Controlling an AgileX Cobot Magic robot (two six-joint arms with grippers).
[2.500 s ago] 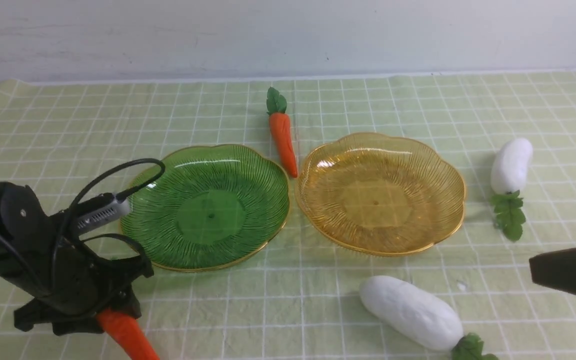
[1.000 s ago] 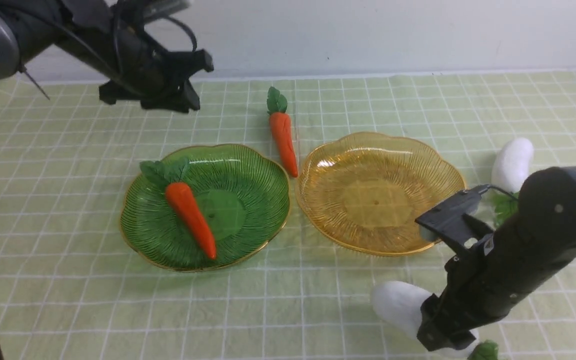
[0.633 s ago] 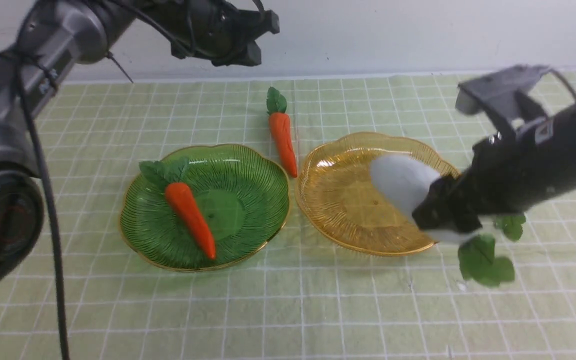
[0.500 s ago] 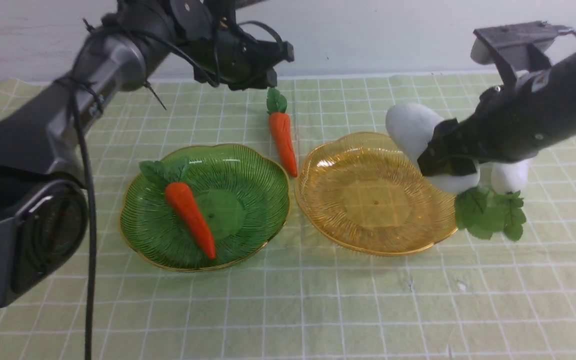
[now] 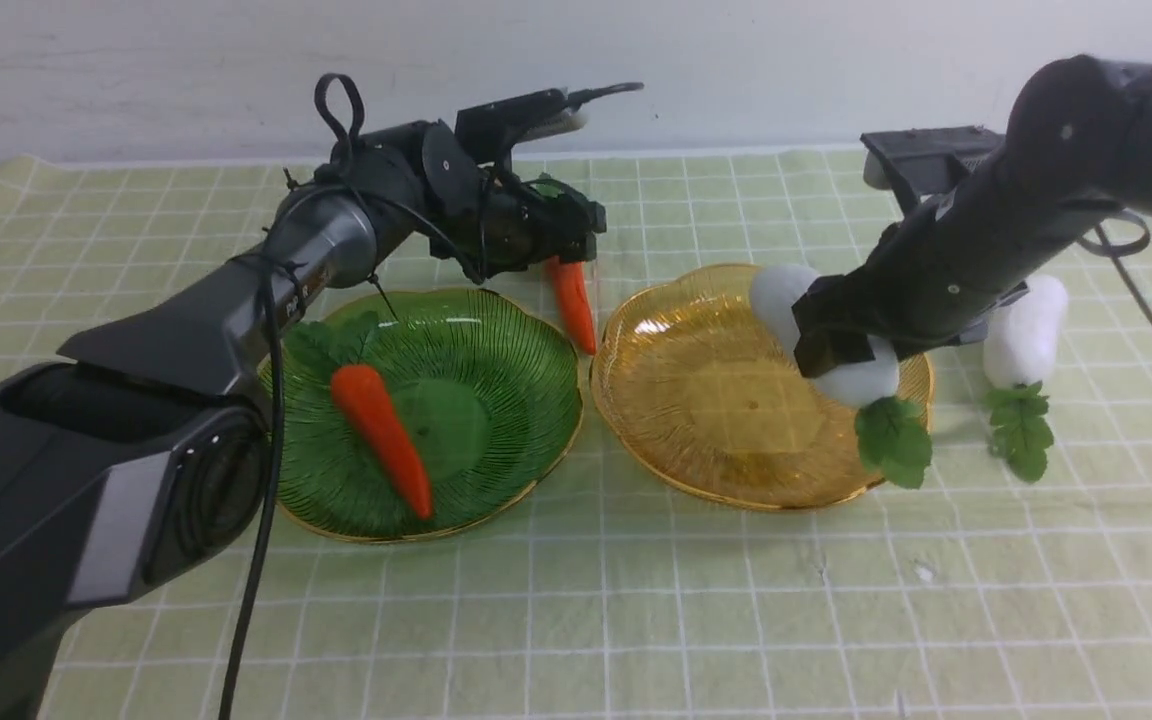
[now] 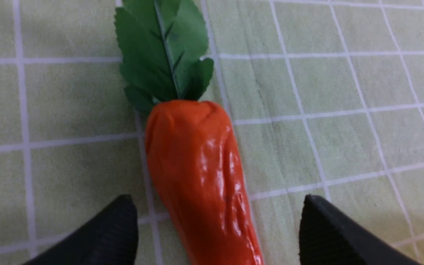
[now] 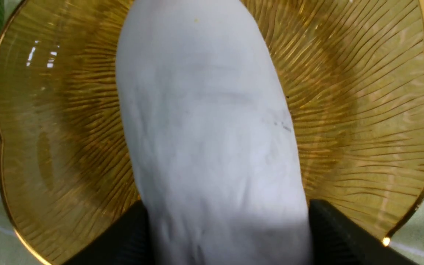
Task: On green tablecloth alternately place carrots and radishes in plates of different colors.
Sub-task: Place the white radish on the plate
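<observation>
One carrot (image 5: 381, 430) lies in the green plate (image 5: 516, 360). A second carrot (image 5: 573, 303) lies on the green tablecloth (image 5: 576, 600) between the plates. My left gripper (image 5: 561, 250) is open and low over its leafy end; in the left wrist view the carrot (image 6: 201, 176) lies between the spread fingers (image 6: 116, 232), untouched. My right gripper (image 5: 841, 345) is shut on a white radish (image 5: 816, 330) and holds it over the amber plate (image 5: 696, 400), as the right wrist view (image 7: 208, 129) shows. The other radish (image 5: 1024, 330) lies right of the amber plate.
A white wall (image 5: 736, 60) runs along the far edge of the cloth. The amber plate (image 7: 363, 110) fills the right wrist view beneath the radish. The left arm (image 5: 186, 340) stretches across the green plate's left side.
My left gripper moved over the second carrot's leafy end. My right gripper lowered the radish toward the amber plate and shifted it left.
</observation>
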